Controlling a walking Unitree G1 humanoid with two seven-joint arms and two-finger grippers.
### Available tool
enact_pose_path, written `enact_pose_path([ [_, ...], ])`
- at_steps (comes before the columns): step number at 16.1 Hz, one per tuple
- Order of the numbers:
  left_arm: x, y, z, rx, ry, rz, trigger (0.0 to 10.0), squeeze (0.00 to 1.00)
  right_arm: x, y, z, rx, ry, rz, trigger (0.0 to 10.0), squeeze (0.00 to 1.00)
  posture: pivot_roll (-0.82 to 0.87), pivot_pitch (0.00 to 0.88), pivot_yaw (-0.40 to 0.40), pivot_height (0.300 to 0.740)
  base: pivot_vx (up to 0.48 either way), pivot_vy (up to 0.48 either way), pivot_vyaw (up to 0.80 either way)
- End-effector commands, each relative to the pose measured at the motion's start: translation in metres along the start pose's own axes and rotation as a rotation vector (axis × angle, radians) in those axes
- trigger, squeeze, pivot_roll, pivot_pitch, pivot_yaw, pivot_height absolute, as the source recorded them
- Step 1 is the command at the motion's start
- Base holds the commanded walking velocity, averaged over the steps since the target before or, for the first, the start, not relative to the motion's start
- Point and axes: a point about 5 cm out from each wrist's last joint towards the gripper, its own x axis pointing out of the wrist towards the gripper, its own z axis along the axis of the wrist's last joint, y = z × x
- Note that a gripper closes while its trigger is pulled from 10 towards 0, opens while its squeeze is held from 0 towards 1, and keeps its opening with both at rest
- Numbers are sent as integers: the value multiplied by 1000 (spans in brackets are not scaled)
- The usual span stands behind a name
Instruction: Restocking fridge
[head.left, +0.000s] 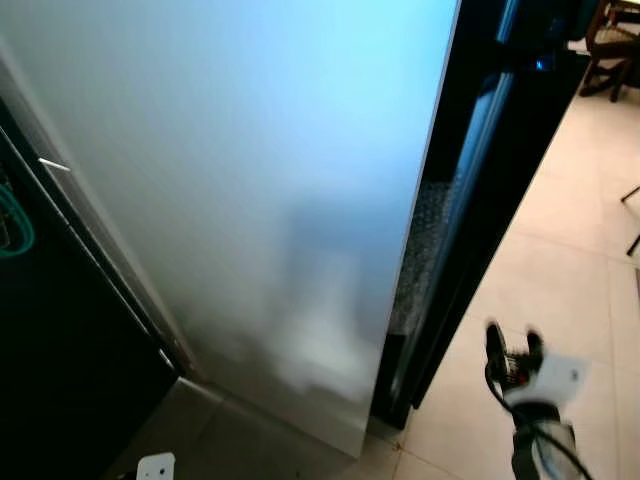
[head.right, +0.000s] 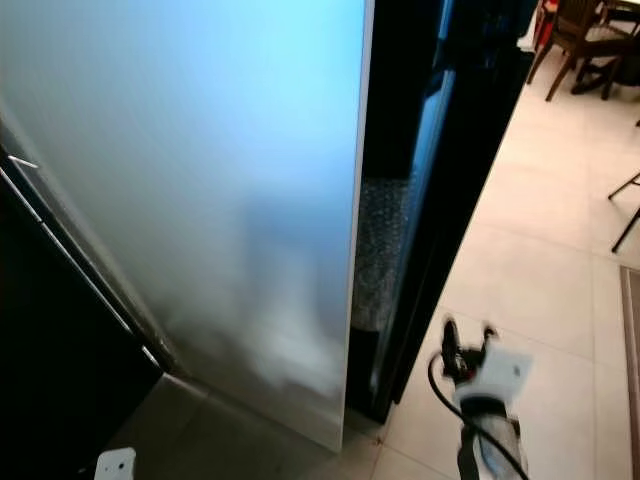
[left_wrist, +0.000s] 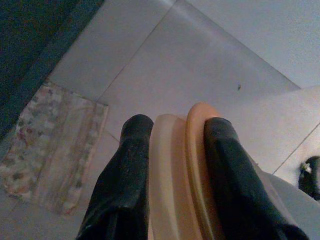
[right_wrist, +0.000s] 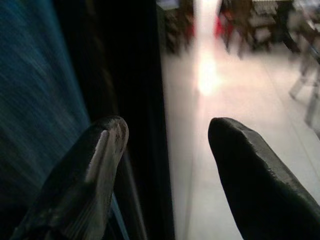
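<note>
Right gripper (head.left: 512, 350) near, fingers apart, empty, right of fridge door (head.left: 250, 200). Left gripper (left_wrist: 172, 150) clamps tan lids (left_wrist: 175, 170).

Wide silver fridge door (head.left: 250, 200) swung open across the front, blocking most of the way ahead. Dark narrow gap (head.left: 440, 250) just beside the door's free edge, between it and a black panel (head.left: 500, 200); tight passage. Black cabinet front (head.left: 60, 380) close on the left, nearly touching the door's hinged side. Open tiled floor (head.left: 560, 270) to the right, free room there. Right tool (head.left: 512, 345) low over those tiles, fingers apart, near the door's lower corner. Chairs (head.right: 580, 40) well apart at the far right. Left tool (left_wrist: 172, 150) clamped on a pale orange plate (left_wrist: 175, 170), above bare tiles near a patterned mat (left_wrist: 50, 145).
</note>
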Motion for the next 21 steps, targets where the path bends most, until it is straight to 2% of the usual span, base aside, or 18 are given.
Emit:
enact_pose_path([
  [1,-3,-7,-18,11,69,-30,10000,0,6,12,10,-5,-14,69,10000,0,-145,24,34,740,0,0,0],
  [2,-3,-7,-18,11,70,-32,10000,0,12,19,19,-21,-26,88,10000,0,-144,23,32,740,0,0,0],
  [4,-3,-8,-18,10,69,-34,10000,0,27,21,31,-60,-11,63,10000,0,-142,22,31,740,0,0,0],
  [5,-3,-9,-18,10,68,-35,10000,0,34,25,38,-49,-18,103,10000,0,-139,21,31,740,0,0,0],
  [6,-3,-8,-18,11,67,-35,10000,0,40,30,44,-82,2,148,10000,165,-141,22,31,740,0,0,0],
  [7,-3,-8,-17,10,68,-34,10000,0,47,31,47,-114,23,149,10000,1000,-145,22,31,740,0,0,0],
  [8,-3,-9,-17,9,68,-34,10000,0,54,29,51,-109,15,123,10000,1000,-139,22,30,740,0,0,0],
  [9,-3,-9,-17,7,69,-35,10000,0,63,26,55,-126,32,78,10000,694,-139,23,31,740,0,0,0],
  [10,-3,-9,-17,8,69,-36,10000,0,68,26,57,-120,32,55,10000,0,-139,23,31,740,0,0,0],
  [15,-3,-8,-17,6,70,-35,10000,0,80,32,66,-86,43,79,10000,0,-132,26,35,740,0,0,0],
  [19,-3,-9,-18,5,70,-37,10000,0,85,39,65,-101,90,148,10000,0,-126,21,30,740,0,0,0],
  [21,-4,-9,-19,5,70,-38,10000,0,88,35,71,-99,64,117,10000,0,-117,13,28,740,0,0,0],
])
